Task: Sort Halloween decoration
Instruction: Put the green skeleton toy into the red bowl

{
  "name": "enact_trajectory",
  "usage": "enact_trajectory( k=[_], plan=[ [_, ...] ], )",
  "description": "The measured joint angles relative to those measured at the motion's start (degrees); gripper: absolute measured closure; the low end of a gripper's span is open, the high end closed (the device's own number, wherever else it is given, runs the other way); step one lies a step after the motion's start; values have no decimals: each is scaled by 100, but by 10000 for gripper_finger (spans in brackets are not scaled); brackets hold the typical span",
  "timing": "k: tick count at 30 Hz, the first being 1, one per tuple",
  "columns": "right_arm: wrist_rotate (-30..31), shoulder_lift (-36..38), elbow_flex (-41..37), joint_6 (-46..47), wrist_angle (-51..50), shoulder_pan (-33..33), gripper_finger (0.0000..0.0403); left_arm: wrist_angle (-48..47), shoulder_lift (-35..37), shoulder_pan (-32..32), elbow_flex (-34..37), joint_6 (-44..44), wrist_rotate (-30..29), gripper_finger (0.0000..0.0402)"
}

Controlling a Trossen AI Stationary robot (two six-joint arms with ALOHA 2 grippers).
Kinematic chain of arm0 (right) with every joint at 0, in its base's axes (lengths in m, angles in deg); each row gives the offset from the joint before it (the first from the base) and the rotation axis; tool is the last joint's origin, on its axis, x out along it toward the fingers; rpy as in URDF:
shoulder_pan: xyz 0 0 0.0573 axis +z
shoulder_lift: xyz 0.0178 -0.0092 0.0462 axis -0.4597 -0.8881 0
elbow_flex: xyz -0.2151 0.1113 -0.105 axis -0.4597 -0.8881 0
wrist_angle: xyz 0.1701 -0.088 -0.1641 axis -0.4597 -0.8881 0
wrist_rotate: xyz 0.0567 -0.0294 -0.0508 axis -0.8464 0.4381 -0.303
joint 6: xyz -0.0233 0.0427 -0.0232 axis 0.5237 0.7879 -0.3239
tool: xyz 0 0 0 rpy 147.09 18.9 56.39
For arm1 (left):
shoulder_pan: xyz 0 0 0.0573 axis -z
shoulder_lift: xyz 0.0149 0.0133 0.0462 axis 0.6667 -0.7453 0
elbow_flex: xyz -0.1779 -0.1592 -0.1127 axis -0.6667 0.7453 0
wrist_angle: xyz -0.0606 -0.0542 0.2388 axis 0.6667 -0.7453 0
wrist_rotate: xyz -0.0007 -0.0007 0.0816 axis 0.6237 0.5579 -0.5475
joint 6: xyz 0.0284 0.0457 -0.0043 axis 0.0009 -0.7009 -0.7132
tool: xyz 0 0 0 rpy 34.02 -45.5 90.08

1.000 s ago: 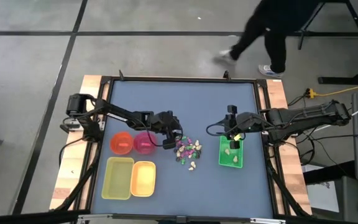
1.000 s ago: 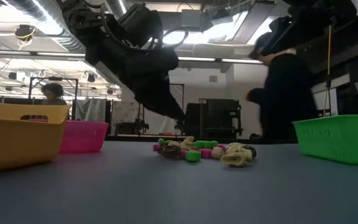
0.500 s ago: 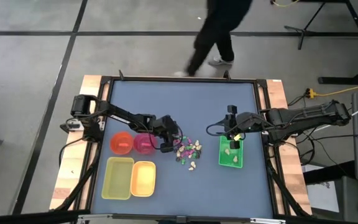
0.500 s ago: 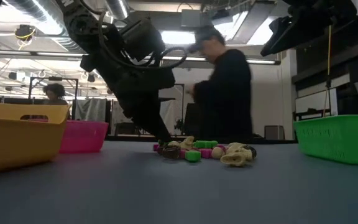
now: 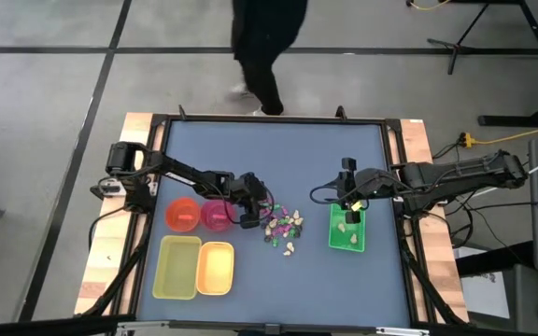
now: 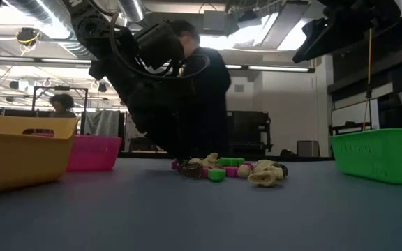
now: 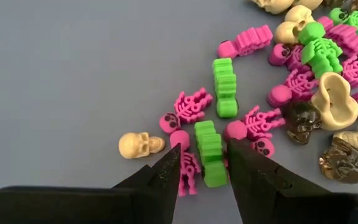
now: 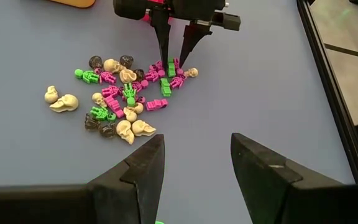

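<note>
Left wrist view: left tool spread, straddling green trinket at pile edge.

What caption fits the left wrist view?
Left gripper open, straddling a green trinket at the edge of the trinket pile.

The Halloween decoration lies as a loose heap of tiny trinkets on the bench, between the pink bowl and the green tray. It mixes magenta skeletons, cream-white skulls, green ridged pieces and dark brown skulls, lying flat and partly touching. Two cream skulls sit slightly apart from the heap. More pieces lie inside the green tray.
</note>
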Motion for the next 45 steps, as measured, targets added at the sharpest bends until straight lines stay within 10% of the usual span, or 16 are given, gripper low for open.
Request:
enact_trajectory(
  k=[16, 45],
  plan=[
    [0, 0, 0, 0, 0, 0, 219, -35, 0, 0, 2, -2, -4, 363],
    [-1, -2, 1, 0, -2, 2, 219, 453, 230, -9, 11, -2, -15, 368]
  ],
)
